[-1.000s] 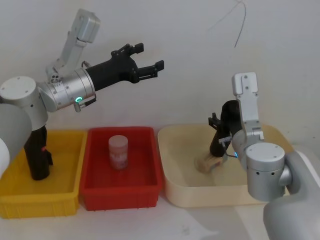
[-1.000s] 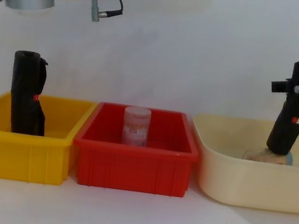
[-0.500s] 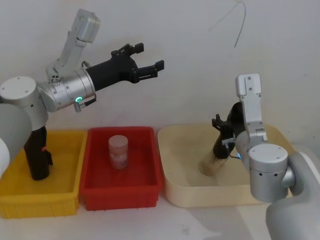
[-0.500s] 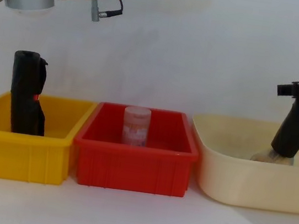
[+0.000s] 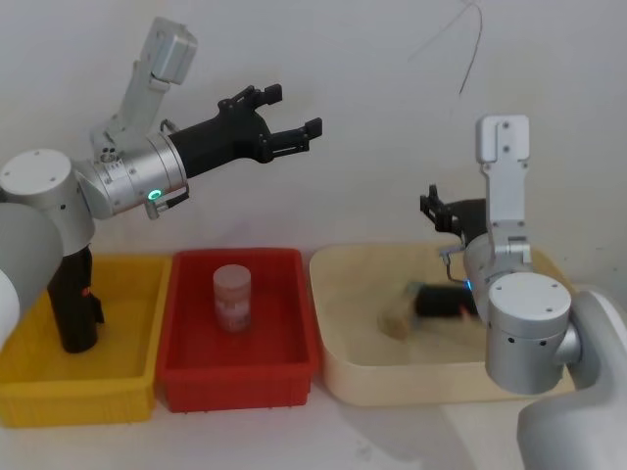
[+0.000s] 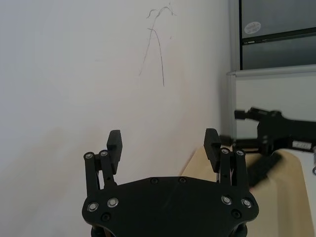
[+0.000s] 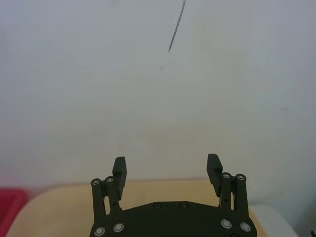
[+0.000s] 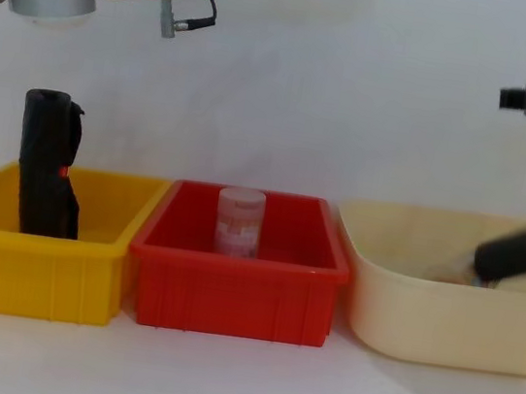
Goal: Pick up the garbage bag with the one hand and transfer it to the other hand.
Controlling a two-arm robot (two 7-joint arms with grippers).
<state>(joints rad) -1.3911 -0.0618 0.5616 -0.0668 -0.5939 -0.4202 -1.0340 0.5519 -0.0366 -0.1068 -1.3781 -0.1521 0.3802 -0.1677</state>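
One garbage bag [image 5: 443,301], a black roll, lies tipped over in the cream tub [image 5: 353,377]; in the chest view this garbage bag [image 8: 519,255] leans low over the tub's rim. My right gripper [image 5: 437,211] hangs open just above it with nothing between its fingers, and the right wrist view shows this gripper [image 7: 166,170] with its jaws apart. A second black roll [image 5: 72,304] stands upright in the yellow bin [image 5: 78,401]. My left gripper [image 5: 291,110] is held high above the red bin, open and empty, and shows the same in its own view [image 6: 163,143].
A pink round tub [image 5: 232,297] stands in the red bin [image 5: 235,377] between the yellow bin and the cream tub. A tan object [image 5: 397,321] lies in the cream tub beside the fallen roll. A white wall closes off the back.
The right gripper let go of the black roll and rose. The roll, upright before, tipped down into the cream tub. The left arm has not moved.
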